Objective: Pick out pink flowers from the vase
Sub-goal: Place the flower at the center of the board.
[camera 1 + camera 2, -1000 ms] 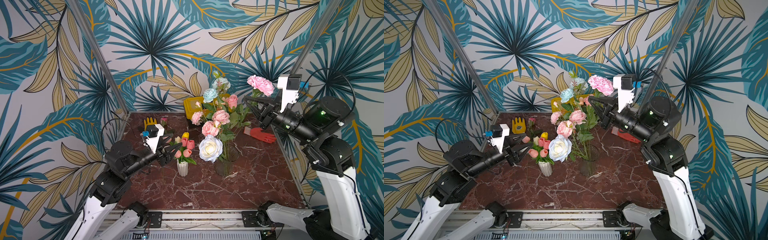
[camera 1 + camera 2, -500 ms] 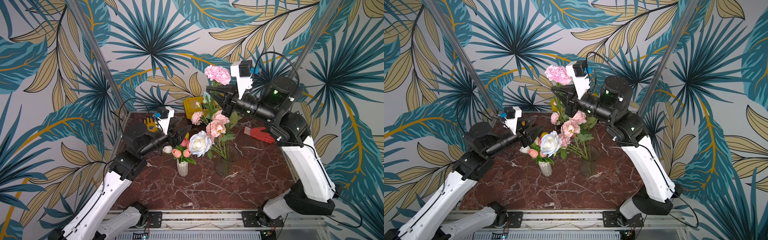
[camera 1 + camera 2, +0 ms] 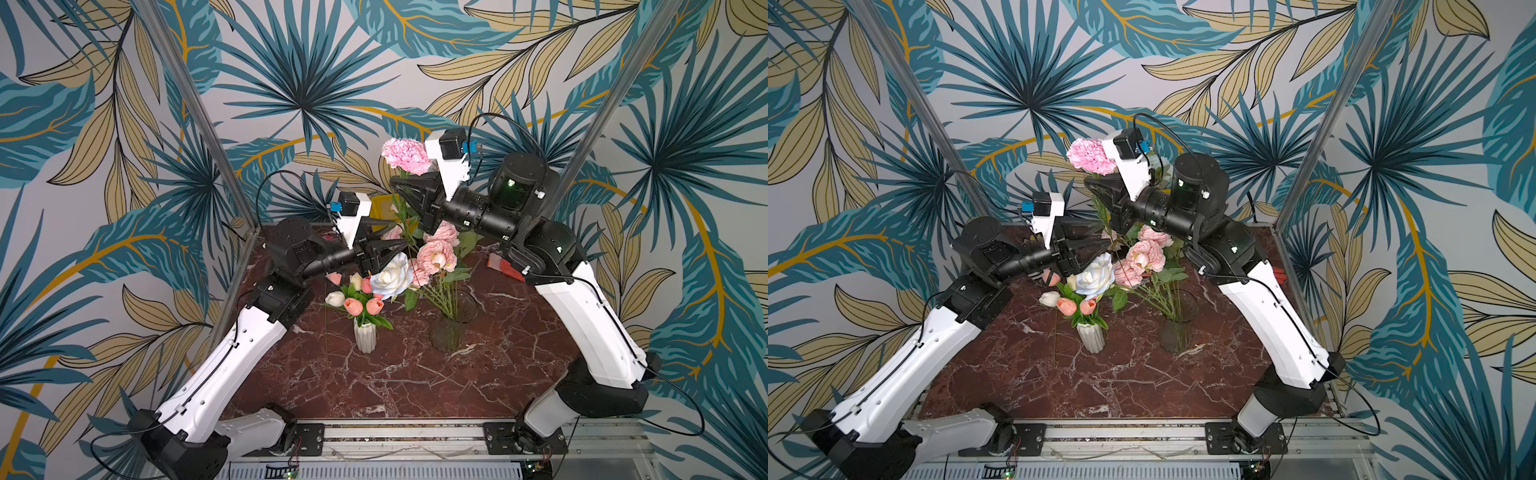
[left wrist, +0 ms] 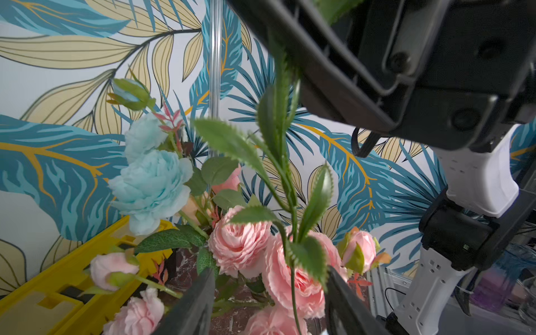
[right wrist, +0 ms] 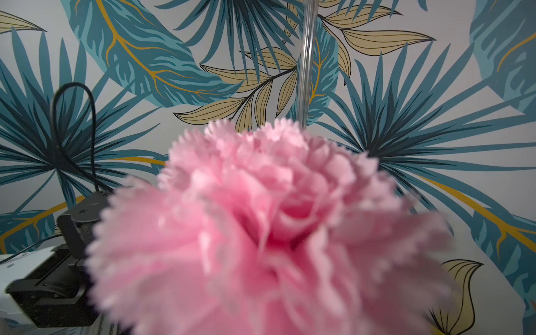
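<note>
My right gripper (image 3: pixel 400 183) (image 3: pixel 1093 185) is shut on the stem of a ruffled pink flower (image 3: pixel 405 156) (image 3: pixel 1091 156), held high above the bouquet. That bloom (image 5: pixel 261 232) fills the right wrist view and hides the jaws. Its leafy stem (image 4: pixel 274 127) hangs down between the fingers (image 4: pixel 200 301) of my open left gripper (image 4: pixel 269 290) (image 3: pixel 395 235) (image 3: pixel 1098 245), not clamped. More pink flowers (image 3: pixel 436 255) (image 3: pixel 1144 257) (image 4: pixel 240 243) stand in the glass vase (image 3: pixel 451 328) (image 3: pixel 1177 328) just behind and below.
A white rose (image 3: pixel 390 272) and a pale blue bloom (image 4: pixel 150 179) share the bouquet. A small white ribbed vase (image 3: pixel 365 337) of tulips (image 3: pixel 353 305) stands left of the glass vase. A yellow tray (image 4: pixel 43 290) and a red object (image 3: pixel 505 266) lie at the back.
My right arm has swung left with the pink flower to above the bouquet. My left arm has risen and reached in, bringing its open fingers to either side of the stem.
</note>
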Available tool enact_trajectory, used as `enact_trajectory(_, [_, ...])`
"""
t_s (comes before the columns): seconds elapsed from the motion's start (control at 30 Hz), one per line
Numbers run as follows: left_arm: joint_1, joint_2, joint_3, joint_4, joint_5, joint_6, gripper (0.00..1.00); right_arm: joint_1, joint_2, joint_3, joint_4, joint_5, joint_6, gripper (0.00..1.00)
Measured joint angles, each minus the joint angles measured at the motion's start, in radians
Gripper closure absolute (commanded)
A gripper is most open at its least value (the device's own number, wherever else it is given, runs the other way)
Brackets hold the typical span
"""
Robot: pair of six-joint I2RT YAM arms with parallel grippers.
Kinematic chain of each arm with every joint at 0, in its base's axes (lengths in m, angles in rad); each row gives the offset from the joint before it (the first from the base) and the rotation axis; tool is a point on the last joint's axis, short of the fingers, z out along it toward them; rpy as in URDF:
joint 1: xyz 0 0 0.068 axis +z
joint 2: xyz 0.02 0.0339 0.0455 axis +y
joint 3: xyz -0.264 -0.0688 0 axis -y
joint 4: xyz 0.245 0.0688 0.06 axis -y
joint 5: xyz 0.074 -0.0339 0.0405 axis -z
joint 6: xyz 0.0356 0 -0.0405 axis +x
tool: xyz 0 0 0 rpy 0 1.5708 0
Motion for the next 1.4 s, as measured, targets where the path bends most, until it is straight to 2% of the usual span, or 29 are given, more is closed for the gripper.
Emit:
enact_trajectory(0.13, [0.0,0.028,0.0,0.01,0.047,-0.035,0.49,0.003,0.0,0.001,0.005,0.004,-0.004,1.0])
enact_trajectory(0.3, [-0.005,0.061,0.021,0.029,0.094,-0.07,0.78,0.004,0.0,0.001,0.005,0.011,-0.008,1.0])
enact_trajectory(0.5, [-0.011,0.072,0.034,0.074,0.127,-0.109,1.0,0.004,-0.006,0.001,0.006,0.023,-0.018,1.0])
enact_trajectory(0.57, [-0.013,0.076,0.035,0.092,0.136,-0.124,1.0,0.004,-0.013,0.001,0.005,0.026,-0.019,0.99])
enact_trajectory(0.63, [-0.014,0.081,0.038,0.11,0.143,-0.139,1.0,0.004,-0.02,0.001,0.005,0.029,-0.022,0.91])
enact_trajectory(0.73, [-0.016,0.089,0.049,0.136,0.147,-0.164,1.0,0.004,-0.037,-0.003,0.005,0.033,-0.024,0.62])
enact_trajectory(0.83, [-0.016,0.09,0.06,0.163,0.144,-0.196,1.0,0.006,-0.068,-0.029,0.009,0.035,-0.033,0.49])
enact_trajectory(1.0, [-0.016,0.092,0.084,0.19,0.108,-0.231,1.0,0.006,-0.137,-0.106,0.037,0.047,-0.034,0.42])
enact_trajectory(1.17, [-0.009,0.085,0.092,0.2,0.002,-0.228,1.0,0.006,-0.243,-0.259,0.082,0.068,-0.033,0.4])
enact_trajectory(1.4, [0.138,0.057,0.098,0.2,-0.1,-0.264,1.0,0.006,-0.369,-0.449,0.157,0.086,0.001,0.4])
